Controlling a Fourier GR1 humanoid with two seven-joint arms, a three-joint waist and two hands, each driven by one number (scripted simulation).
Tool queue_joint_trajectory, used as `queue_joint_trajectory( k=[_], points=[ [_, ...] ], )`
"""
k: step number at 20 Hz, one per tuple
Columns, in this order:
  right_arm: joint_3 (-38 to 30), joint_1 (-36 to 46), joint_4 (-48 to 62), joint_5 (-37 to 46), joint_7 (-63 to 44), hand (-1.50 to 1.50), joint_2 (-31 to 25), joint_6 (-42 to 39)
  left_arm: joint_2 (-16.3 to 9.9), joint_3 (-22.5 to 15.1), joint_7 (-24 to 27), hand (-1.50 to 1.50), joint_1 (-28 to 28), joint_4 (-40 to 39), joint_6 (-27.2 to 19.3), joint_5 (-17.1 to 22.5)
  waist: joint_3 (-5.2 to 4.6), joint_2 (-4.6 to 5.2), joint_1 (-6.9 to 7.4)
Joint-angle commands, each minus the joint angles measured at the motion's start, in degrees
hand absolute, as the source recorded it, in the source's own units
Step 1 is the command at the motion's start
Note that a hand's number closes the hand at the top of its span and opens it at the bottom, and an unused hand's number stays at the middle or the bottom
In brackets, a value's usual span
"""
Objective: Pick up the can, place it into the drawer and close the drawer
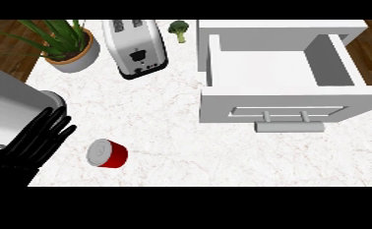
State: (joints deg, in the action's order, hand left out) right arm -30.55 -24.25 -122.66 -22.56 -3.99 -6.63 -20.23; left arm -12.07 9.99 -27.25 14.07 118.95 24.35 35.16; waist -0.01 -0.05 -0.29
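Nearest the camera, at the lower left, the left hand (38, 137) lies over the tabletop (174, 125) with its black fingers (59, 121) straight and spread, pointing up and to the right, holding nothing; its black wrist runs off the left edge. Just to the right of the hand and slightly below its fingertips stands the can (108, 153), red with a silver top, tilted a little, close to the hand but not touching it. Well to the right of the hand, across a bare stretch of marbled surface, the white drawer (280, 75) stands pulled open, its handle (289, 126) on the front panel facing the camera and its inside bare. Beyond the hand, farther from the camera, a silver toaster (135, 48) lies at a slant, with a potted plant (67, 43) to its left and a piece of broccoli (178, 29) to its right, between the toaster and the drawer. The right hand does not show.
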Motion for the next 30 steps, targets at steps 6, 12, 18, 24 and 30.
queue_joint_trajectory(
  k=[6,12,18,24,30],
  points=[
    [-2.0,-3.3,-2.4,0.3,1.1,-1.5,3.2,-4.7,5.6,-2.6,13.0,-1.5,-3.6,-15.5,4.1,-15.9,-0.01,0.02,-0.25],
    [-5.3,-1.5,-2.3,-2.4,-2.2,-1.5,3.1,-5.7,6.1,-1.2,16.1,-1.5,-1.9,-18.0,4.1,-17.6,0.01,0.0,0.08],
    [-7.4,-1.1,-1.7,-3.3,-2.4,-1.5,3.0,-7.2,5.5,1.4,27.8,-1.5,-2.9,-28.6,5.0,-24.8,-0.01,0.01,0.02],
    [-8.1,4.0,-1.5,-4.4,-7.0,-1.5,0.4,-4.8,3.3,3.8,34.2,-1.5,-9.9,-42.0,5.2,-27.1,-0.02,0.07,0.02],
    [-9.8,-0.6,-3.1,-5.6,-4.8,-1.5,4.0,-9.6,1.3,4.0,45.4,-1.5,-9.7,-54.2,7.6,-32.0,-0.02,0.03,-0.18]
  ],
)
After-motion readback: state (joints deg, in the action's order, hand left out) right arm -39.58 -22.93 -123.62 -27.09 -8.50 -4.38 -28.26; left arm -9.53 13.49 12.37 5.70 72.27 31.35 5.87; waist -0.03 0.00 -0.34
